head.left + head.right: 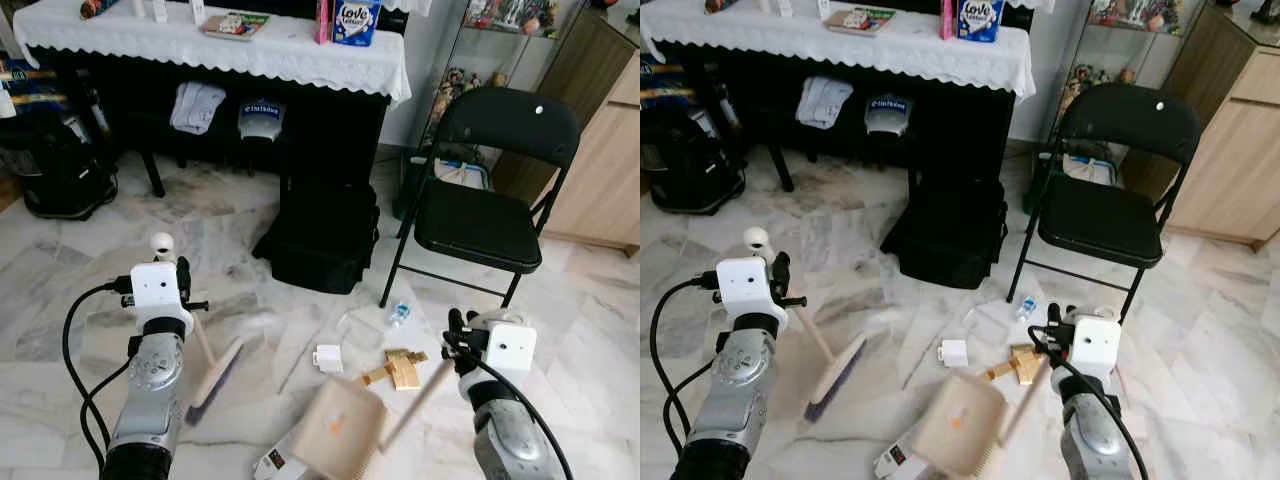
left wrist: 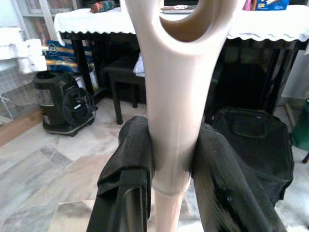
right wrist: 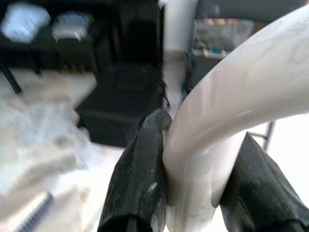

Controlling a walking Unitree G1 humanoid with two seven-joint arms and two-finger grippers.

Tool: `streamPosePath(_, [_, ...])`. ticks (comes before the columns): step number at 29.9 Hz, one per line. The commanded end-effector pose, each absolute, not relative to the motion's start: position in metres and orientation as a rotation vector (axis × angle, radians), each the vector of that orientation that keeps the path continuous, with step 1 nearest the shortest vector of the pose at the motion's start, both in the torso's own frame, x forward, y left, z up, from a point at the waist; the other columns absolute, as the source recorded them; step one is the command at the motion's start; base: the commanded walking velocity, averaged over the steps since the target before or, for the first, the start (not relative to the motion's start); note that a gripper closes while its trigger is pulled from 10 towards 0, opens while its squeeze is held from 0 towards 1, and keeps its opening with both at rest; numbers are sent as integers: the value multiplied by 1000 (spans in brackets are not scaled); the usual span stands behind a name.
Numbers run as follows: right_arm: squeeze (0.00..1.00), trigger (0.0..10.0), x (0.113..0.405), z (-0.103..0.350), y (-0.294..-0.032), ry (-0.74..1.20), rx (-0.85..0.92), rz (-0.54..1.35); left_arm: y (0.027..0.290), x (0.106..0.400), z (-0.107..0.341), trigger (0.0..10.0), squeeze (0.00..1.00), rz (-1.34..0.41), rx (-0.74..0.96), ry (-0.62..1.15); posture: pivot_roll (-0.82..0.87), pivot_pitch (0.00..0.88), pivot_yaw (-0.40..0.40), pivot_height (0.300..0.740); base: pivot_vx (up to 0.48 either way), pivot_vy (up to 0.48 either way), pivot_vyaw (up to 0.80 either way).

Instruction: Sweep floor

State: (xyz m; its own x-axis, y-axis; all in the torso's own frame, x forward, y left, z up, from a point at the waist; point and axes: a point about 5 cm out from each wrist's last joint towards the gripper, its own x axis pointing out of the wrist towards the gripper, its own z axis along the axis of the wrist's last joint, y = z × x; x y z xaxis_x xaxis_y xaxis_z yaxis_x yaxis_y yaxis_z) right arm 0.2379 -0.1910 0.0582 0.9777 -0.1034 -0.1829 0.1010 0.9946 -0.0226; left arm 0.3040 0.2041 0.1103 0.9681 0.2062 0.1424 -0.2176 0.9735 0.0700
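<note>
Brush [image 1: 213, 373] in left gripper.

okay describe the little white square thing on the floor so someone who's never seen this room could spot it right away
Start at the black folding chair on the marble floor and look down toward the robot, to the litter in front of it. The white box lies between the brush head and the tan cardboard scraps, just beyond the dustpan. It is the one plain white, squarish piece there.

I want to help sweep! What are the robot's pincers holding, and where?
Left pincer grips the brush by its handle; right pincer grips the dustpan by its handle.
</note>
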Motion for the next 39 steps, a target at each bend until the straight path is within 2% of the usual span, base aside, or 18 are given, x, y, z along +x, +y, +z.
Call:
streamPosePath(1, [0,10000,238,67,-197,169,-60,-128,203,306,119,10000,0,214,90,-176,-57,47,-71,740,0,0,0])
streamPosePath(6, [0,10000,233,59,-208,251,-97,-229,203,305,119,10000,0,220,89,-178,-55,41,-71,740,0,0,0])
streamPosePath(17, [0,10000,234,53,-213,285,-110,-257,201,306,117,10000,0,210,57,-166,-57,34,-67,740,0,0,0])
streamPosePath(26, [0,10000,241,54,-214,229,-99,-233,203,309,109,10000,0,233,-88,-97,-66,47,-66,740,0,0,0])
streamPosePath(39, [0,10000,247,32,-227,280,-198,-165,214,307,109,10000,0,255,-84,-90,-57,71,-65,740,0,0,0])
